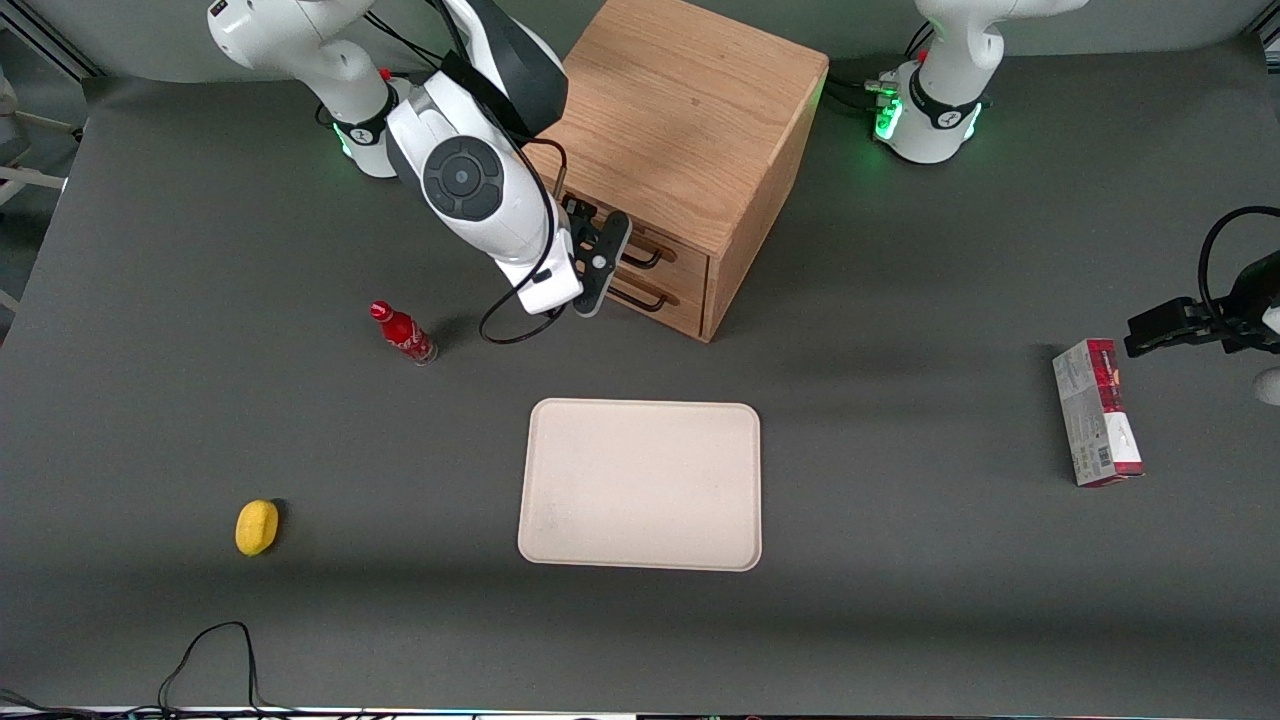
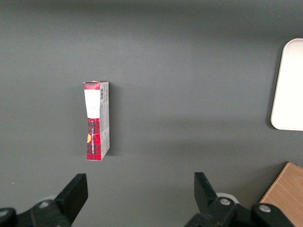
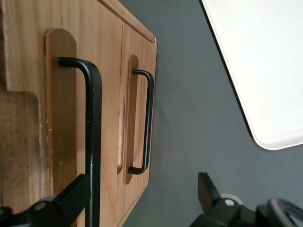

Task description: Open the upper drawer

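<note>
— Where's the hand right now?

— I have it right in front of the cube-shaped light-oak cabinet, up against the drawer fronts. From the wrist camera I see the fingers spread apart, released, with nothing clamped between them.

— And the upper drawer?

— The upper drawer, the topmost of the two light-oak fronts, sits flush in the cabinet, shut. Its thin black bar handle runs just beside one finger of the hand; I can't tell whether they touch. The other finger hangs out over the dark grey worktop, clear of the cabinet.

— The lower one?

— The lower drawer is shut too. Its own black bar handle falls between the two spread fingers as the wrist camera sees it, a little farther out from the hand.

— What else is around the hand?

— A small red bottle with a red cap stands on the worktop near the hand, nearer the front camera. The beige rectangular tray lies nearer the camera again, below the hand. A yellow lemon rests well apart from the hand, close to the front edge. A red-and-white carton lies toward the parked arm's end of the worktop.
</note>
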Motion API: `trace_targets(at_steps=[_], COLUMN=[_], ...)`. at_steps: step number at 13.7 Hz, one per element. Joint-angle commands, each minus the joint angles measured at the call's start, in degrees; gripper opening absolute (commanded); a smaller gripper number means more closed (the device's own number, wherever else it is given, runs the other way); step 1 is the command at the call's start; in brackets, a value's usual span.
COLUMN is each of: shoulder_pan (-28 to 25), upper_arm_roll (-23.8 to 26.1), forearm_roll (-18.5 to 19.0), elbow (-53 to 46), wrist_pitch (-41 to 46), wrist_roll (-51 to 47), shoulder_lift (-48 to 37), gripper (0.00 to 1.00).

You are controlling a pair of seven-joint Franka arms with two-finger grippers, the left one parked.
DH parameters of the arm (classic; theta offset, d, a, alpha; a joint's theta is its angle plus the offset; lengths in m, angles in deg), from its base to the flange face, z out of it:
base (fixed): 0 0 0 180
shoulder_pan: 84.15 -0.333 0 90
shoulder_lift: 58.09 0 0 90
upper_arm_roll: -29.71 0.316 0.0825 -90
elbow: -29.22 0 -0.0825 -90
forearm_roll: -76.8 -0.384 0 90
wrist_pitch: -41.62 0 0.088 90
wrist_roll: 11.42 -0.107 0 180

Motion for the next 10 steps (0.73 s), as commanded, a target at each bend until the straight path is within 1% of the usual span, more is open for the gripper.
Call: trace_targets(at_steps=[1, 4, 6, 10], shoulder_pan=[-0.4, -0.8, -0.9, -0.6], upper_arm_roll=[-0.6, -0.6, -0.5, -0.4], forearm_roll=[-1.0, -1.0, -1.0, -1.5], elbow=[0.3, 0.1, 0.1, -0.7], wrist_pitch=[-1.8, -3.3, -3.8, -1.9], wrist_roll=[1.3, -1.5, -1.6, -2.0], shoulder_lift=[1.9, 3.0, 3.2, 1.8], gripper=[1.0, 1.0, 1.0, 1.0])
